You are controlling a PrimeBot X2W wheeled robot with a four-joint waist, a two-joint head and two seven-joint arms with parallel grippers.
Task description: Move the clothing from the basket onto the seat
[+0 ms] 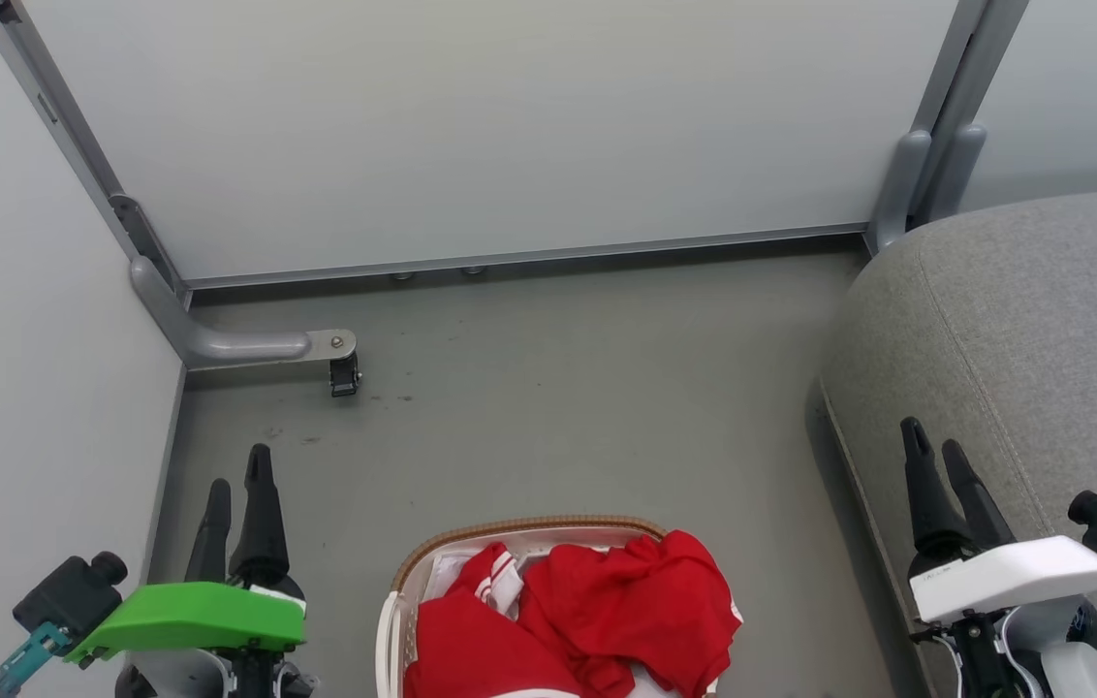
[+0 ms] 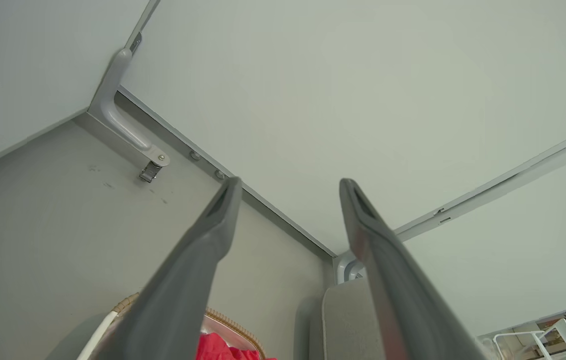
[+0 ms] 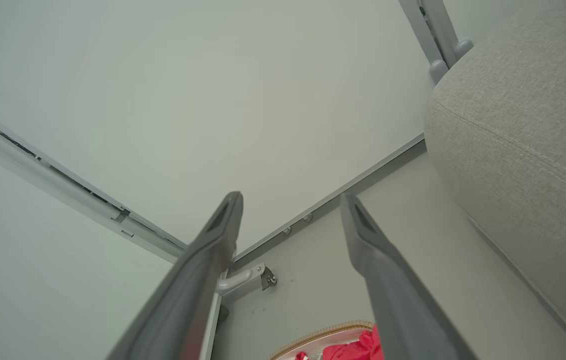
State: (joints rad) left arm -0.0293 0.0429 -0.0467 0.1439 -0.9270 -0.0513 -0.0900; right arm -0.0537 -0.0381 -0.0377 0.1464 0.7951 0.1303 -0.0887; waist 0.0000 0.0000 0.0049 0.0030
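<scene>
No legible text, label, brand, number or sign anywhere. One tiny dark marking [image 1: 936, 574] on near edge of white cover [image 1: 1014, 572], just behind right gripper [image 1: 931, 438]; too small to read.

The floor [image 1: 558, 407] is smooth, plain grey, with a few small dark scuffs [image 1: 289, 436] toward its far left corner. The basket [image 1: 529, 526] stands on it at the near edge, in the middle. The seat [image 1: 1043, 320] rests on the floor at the right, apart from the basket, with bare floor between them. At the far left a grey foot [image 1: 238, 344] ends in a small black caster [image 1: 345, 376]. Pale panels [image 1: 510, 126] border the floor at the back and left.
</scene>
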